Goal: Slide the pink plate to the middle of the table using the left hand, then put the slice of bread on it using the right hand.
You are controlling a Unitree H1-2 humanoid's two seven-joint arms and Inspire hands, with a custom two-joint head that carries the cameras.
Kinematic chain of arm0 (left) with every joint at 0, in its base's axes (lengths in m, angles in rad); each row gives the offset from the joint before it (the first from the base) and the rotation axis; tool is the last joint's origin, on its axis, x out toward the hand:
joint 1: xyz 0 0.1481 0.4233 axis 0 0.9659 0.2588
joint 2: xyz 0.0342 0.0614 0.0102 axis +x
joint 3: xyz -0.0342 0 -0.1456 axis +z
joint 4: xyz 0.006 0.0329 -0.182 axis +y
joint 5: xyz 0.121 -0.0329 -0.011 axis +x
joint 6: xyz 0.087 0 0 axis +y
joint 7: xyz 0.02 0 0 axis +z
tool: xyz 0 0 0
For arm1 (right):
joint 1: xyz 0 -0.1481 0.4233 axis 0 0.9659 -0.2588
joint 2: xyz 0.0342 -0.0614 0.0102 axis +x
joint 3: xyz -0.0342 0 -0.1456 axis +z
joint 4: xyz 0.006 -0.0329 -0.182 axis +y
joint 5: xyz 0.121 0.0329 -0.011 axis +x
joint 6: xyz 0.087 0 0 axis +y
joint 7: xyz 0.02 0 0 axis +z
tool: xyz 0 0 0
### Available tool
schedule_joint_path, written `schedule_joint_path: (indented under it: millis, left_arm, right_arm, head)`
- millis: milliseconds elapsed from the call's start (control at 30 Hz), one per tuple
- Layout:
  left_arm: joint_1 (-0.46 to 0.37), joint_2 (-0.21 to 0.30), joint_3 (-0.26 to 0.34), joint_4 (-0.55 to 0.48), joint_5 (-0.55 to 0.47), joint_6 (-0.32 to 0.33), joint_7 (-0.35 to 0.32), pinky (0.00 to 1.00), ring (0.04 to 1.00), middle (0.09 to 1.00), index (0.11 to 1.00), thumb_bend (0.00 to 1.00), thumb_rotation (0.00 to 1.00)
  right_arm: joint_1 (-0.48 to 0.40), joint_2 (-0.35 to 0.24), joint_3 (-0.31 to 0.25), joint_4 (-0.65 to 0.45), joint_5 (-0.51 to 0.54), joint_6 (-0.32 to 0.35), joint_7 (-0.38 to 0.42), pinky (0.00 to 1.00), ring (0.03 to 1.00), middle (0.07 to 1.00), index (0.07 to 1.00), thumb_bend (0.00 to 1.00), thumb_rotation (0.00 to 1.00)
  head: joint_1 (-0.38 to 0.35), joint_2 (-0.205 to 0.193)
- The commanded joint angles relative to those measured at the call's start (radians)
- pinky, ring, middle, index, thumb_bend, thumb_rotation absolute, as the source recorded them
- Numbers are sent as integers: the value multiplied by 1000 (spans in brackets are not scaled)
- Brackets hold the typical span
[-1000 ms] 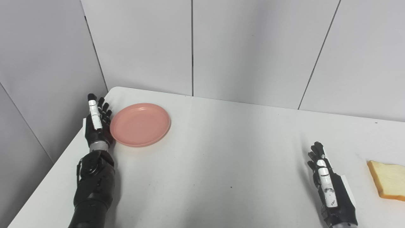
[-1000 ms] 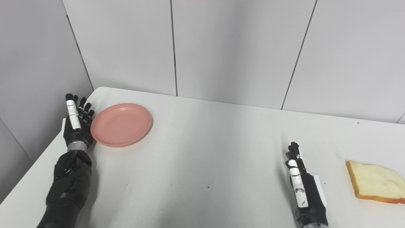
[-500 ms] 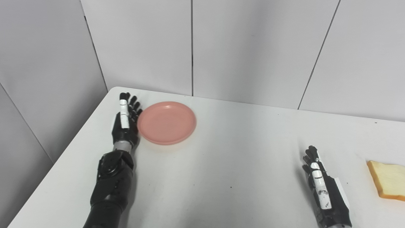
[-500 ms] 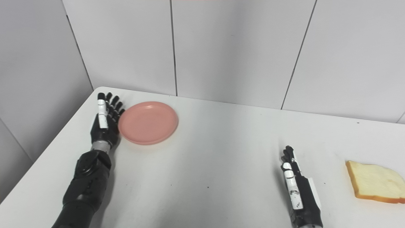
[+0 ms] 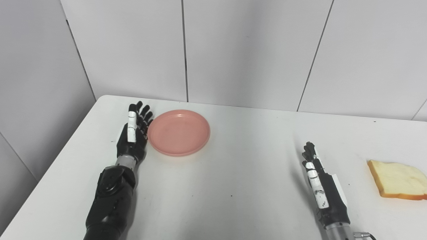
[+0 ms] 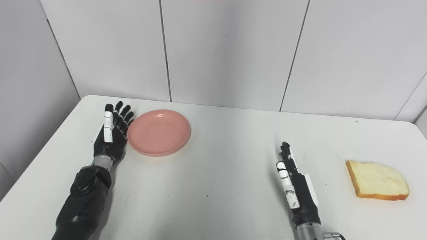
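The pink plate (image 5: 179, 133) lies flat and empty on the white table (image 5: 233, 173), left of the middle. My left hand (image 5: 133, 136) is open with its fingers straight. It stands on edge against the plate's left rim, holding nothing. The slice of bread (image 6: 377, 180) lies flat near the table's right side. My right hand (image 6: 295, 188) is open on the tabletop, fingers pointing away, a good gap to the left of the bread and not touching it.
Grey wall panels (image 5: 233, 50) rise right behind the table's far edge and along its left side. The table's rounded far-left corner (image 5: 103, 97) is near my left hand. Bare tabletop lies between the plate and the bread.
My left hand has pushed the plate to the right, away from the table's left edge. The camera has also panned right. The right hand has barely moved, and the bread lies where it was.
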Motion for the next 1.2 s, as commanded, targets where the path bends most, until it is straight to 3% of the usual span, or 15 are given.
schedule_joint_path:
  millis: [0,167,633,1167]
  left_arm:
    - [0,-1,-7,-5,12,26,-9,970,977,974,977,912,923]
    - [0,-2,-8,-10,0,28,-28,964,970,971,980,927,921]
    - [-10,-25,-29,-139,-2,142,-48,951,956,963,973,939,900]
    - [19,-118,-142,-315,59,267,-45,972,973,975,985,898,959]
  right_arm:
    - [7,13,7,30,-13,-62,-20,989,999,1000,1000,222,1000]
    - [4,10,8,49,-8,-75,-12,992,1000,1000,1000,265,1000]
    - [0,22,11,74,-18,-109,-34,982,992,1000,1000,345,1000]
    - [6,30,12,42,-31,-82,-46,955,977,994,995,359,1000]
  head:
    - [-5,1]
    - [-18,7]
    - [-55,45]
    - [-71,88]
